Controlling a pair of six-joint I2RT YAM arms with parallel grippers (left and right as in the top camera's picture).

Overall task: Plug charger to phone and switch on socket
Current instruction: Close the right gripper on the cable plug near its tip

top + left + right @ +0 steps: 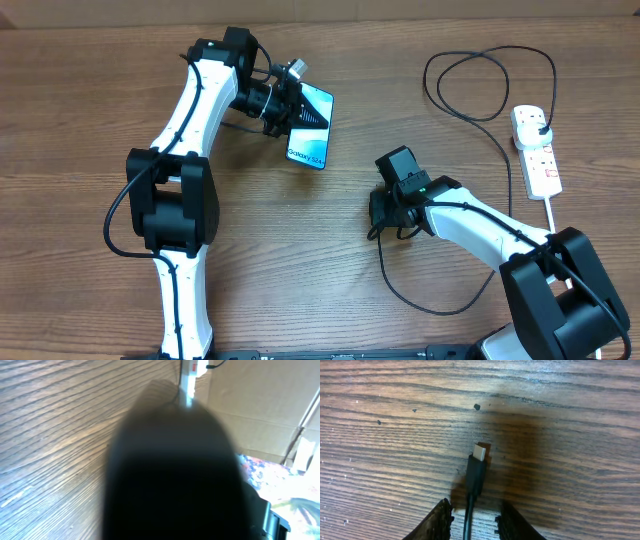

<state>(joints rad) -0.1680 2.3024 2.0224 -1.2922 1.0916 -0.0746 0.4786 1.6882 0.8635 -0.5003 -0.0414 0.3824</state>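
Brown wood grain right across table (300, 275). Starting w/ L gripper (284, 108), far side, left of centre: pressed tight on far-left part of phone (314, 125), holding it tilted, light-blue screen facing up, "Galaxy S24" end nearest the front edge. Can't tell from overhead whether that end touches the wood. Switching to L wrist cam: nothing but a big dark blur filling most of view, too close to make out; wood grain at left, cardboard (260, 405) beyond. Over to R gripper (386, 214), mid-table, well apart from phone, down low over charger (475, 477). On R wrist cam, seeing both fingers (440, 520) spread either side of the thin black cable, small gap each side, not pinching it. Just ahead of fingertips, lying flat on wood: connector tip (480, 452), silver end pointing away from claw, shadow beside it. Tracing cable on overhead: out from R gripper twd front edge, curving round in front of R arm (480, 225), then up past socket (545, 170), round a wide loop at far side & into white plug (541, 126), seated in strip's far outlet. As for socket: far right, white w/ red markings, lying front-to-back, thick white cord (551, 212) leaving its near end. Can't tell on/off at this res.
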